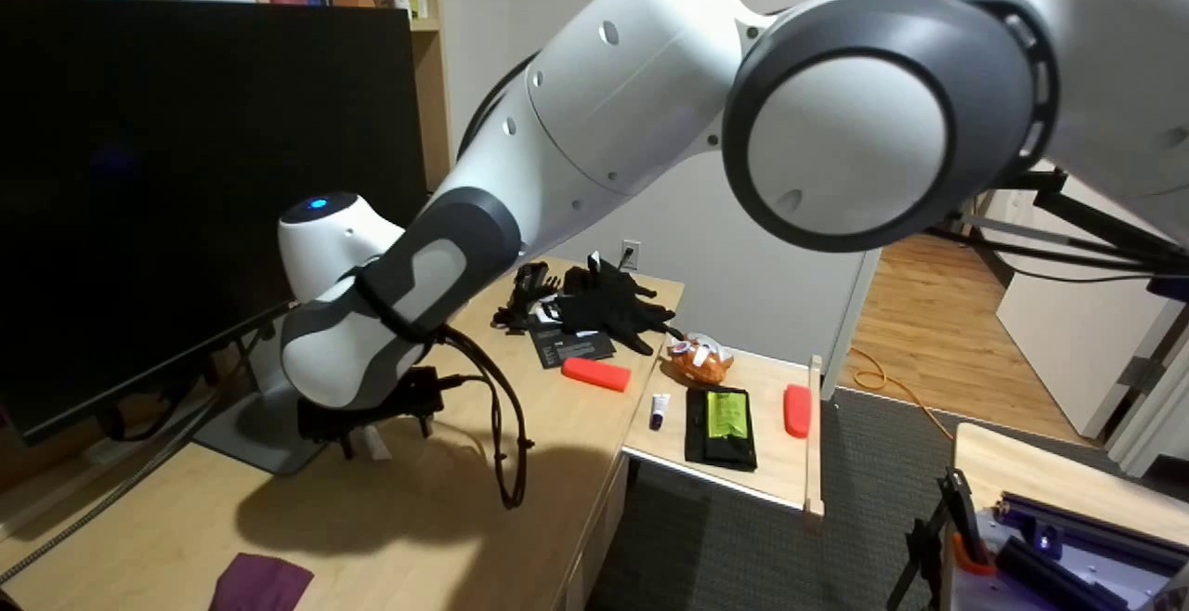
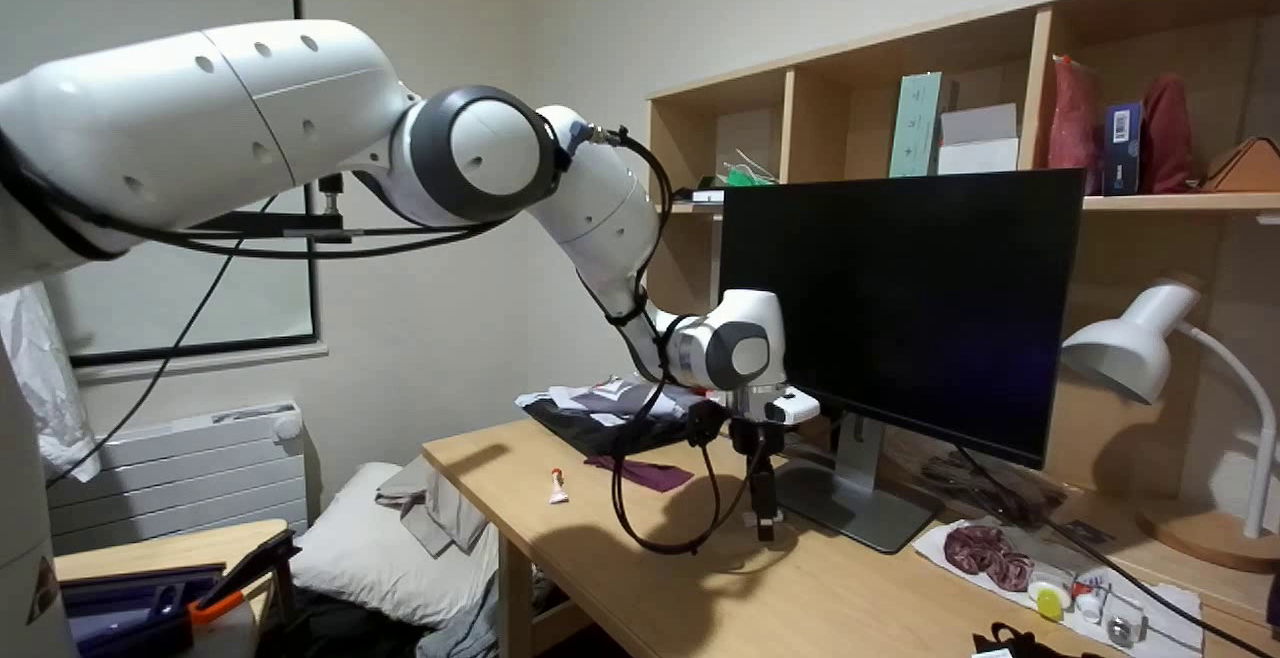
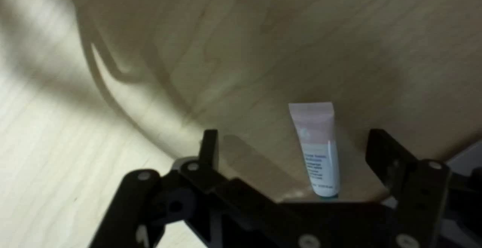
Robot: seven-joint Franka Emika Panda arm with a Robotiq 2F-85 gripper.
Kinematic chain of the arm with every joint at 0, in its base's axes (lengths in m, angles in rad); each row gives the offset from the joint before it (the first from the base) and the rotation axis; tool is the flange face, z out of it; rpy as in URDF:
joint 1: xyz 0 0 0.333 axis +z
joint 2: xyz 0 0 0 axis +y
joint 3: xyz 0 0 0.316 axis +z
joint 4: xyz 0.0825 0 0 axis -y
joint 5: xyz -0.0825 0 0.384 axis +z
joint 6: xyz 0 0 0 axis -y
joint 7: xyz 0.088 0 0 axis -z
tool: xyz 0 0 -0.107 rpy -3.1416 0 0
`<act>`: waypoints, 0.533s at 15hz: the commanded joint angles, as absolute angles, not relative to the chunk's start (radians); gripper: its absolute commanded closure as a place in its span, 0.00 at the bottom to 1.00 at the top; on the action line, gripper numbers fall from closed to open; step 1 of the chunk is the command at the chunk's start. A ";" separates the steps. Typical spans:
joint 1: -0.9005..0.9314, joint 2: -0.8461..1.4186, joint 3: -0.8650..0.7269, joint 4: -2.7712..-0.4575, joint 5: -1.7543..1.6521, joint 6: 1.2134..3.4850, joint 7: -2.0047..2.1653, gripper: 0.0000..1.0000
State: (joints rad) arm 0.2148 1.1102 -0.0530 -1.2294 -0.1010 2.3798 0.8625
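Is a wooden desk (image 2: 830,608); carries white tube (image 3: 318,153), red-capped tube (image 2: 558,487), purple cloth (image 2: 652,475), red piece (image 1: 596,373), monitor (image 2: 900,313), lamp (image 2: 1115,350).

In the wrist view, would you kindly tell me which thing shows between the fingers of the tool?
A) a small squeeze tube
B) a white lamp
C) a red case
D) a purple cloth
A: in the wrist view a small squeeze tube lies on the desk, seen between the open fingers of the tool with a visible gap on either side.
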 commanded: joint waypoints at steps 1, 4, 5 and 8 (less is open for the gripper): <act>0.210 1.165 -0.056 -1.143 -0.063 2.372 0.823 0.00; 0.213 1.180 -0.056 -1.117 -0.065 2.366 0.823 0.26; 0.213 1.183 -0.055 -1.111 -0.065 2.367 0.822 0.33; 0.211 1.189 -0.051 -1.099 -0.063 2.363 0.815 0.54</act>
State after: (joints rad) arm 0.2153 1.1542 -0.0530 -1.1496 -0.1002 2.3791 0.8623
